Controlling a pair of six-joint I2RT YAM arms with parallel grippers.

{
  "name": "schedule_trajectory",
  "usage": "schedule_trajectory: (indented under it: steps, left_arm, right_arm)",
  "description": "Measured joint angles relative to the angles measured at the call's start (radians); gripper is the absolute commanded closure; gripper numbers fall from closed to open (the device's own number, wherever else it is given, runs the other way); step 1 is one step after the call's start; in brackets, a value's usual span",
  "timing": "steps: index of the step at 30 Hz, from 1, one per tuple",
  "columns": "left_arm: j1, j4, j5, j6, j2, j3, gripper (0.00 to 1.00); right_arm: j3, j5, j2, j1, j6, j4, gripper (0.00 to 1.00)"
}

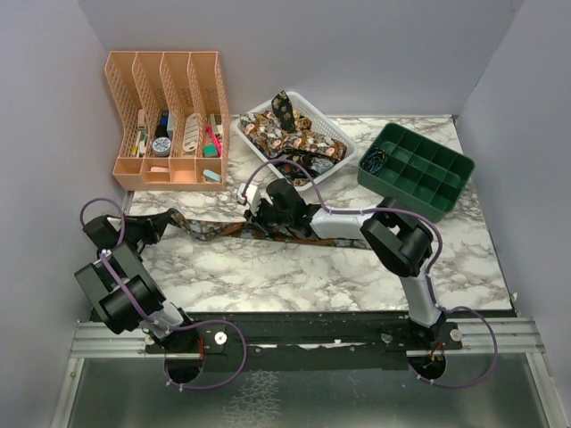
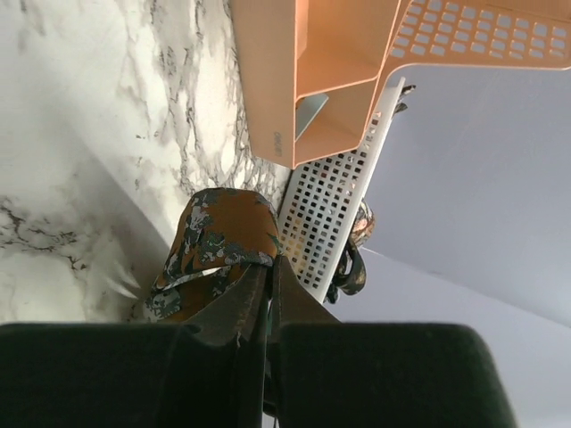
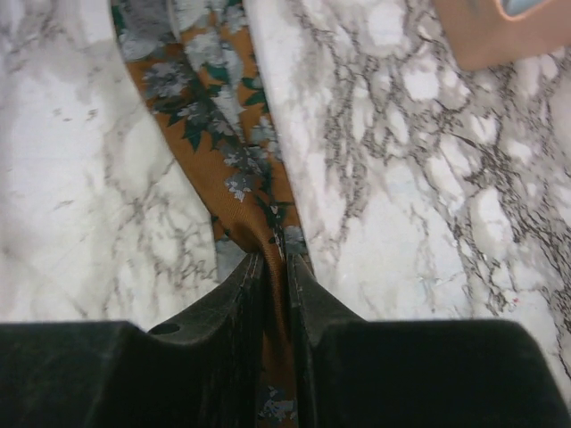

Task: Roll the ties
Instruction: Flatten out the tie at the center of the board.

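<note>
One orange-and-dark patterned tie [image 1: 210,230] lies stretched across the marble table between my two grippers. My left gripper [image 1: 166,221] is at its left end. In the left wrist view the left gripper [image 2: 270,267] is shut on a folded-over end of the tie [image 2: 219,241]. My right gripper [image 1: 256,210] is near the tie's middle. In the right wrist view the right gripper [image 3: 277,261] is shut on the tie [image 3: 223,152], whose fabric bunches up between the fingers. More ties [image 1: 285,134] are piled in the white basket [image 1: 343,134].
A peach desk organizer [image 1: 169,116] with stationery stands at the back left, close behind the left gripper. A dark green compartment tray [image 1: 415,169] sits at the back right. In the left wrist view the white basket [image 2: 335,223] is right beside the fingers.
</note>
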Motion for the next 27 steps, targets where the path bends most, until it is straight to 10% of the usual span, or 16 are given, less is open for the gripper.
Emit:
schedule_trajectory:
  steps: [7,14,27]
  left_arm:
    - [0.028,0.002,-0.038,-0.007,0.029,-0.028,0.61]
    - [0.082,-0.001,-0.051,-0.016,0.053,-0.051,0.36]
    - [0.114,-0.23,-0.055,0.135,0.047,0.036,0.28]
  right_arm:
    - [0.019,0.13,0.068,0.0,0.051,0.035,0.74]
    - [0.018,0.126,0.077,0.0,0.061,0.035,0.49]
    - [0.097,0.031,0.079,0.0,-0.044,-0.15,0.3]
